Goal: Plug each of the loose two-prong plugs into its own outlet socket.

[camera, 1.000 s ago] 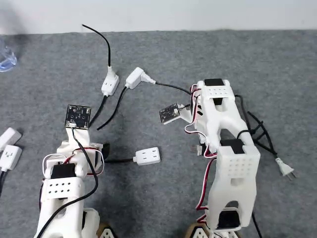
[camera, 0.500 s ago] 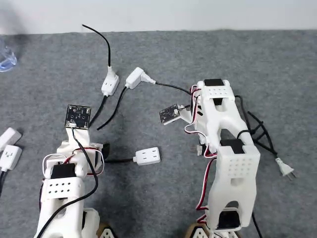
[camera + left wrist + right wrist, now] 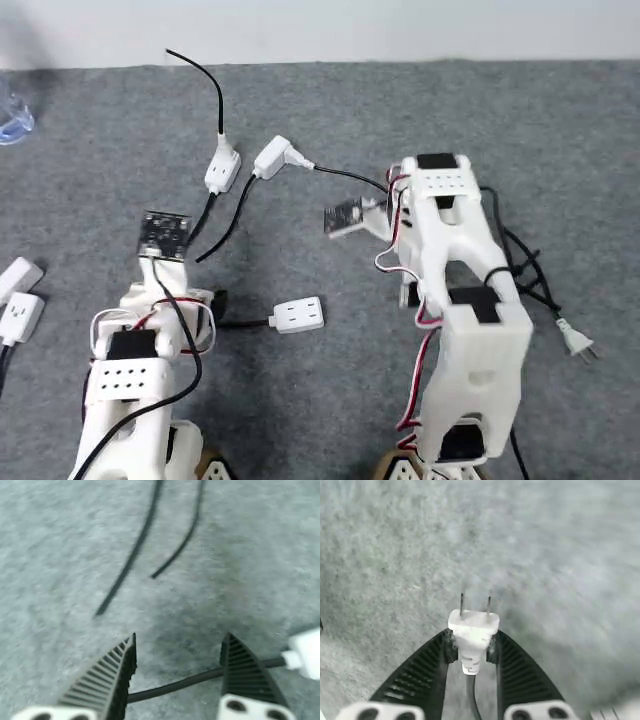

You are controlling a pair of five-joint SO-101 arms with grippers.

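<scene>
Two-prong plug (image 3: 473, 625) is sitting in the right gripper (image 3: 471, 639). The jaws are clamping its white body from both sides, prongs are pointing away from the wrist, and its cord is trailing back between the fingers. It's hanging over the grey carpet (image 3: 560, 555).

Left gripper (image 3: 179, 647) is sitting partly open, gripping nothing. A black cord (image 3: 175, 686) is running across the carpet under the gap and out to a white outlet socket (image 3: 306, 650) just beside one finger.

High view: that socket is lying between the arms, nearer the left arm (image 3: 135, 375). A second loose plug (image 3: 578, 343) is lying on the carpet just outboard of the right arm (image 3: 470, 330). Two white cord ends, one upright block (image 3: 222, 167) and one angled block (image 3: 272, 157), are lying near each other farther out. Spare sockets (image 3: 18, 305) are sitting at the table's left edge.
</scene>
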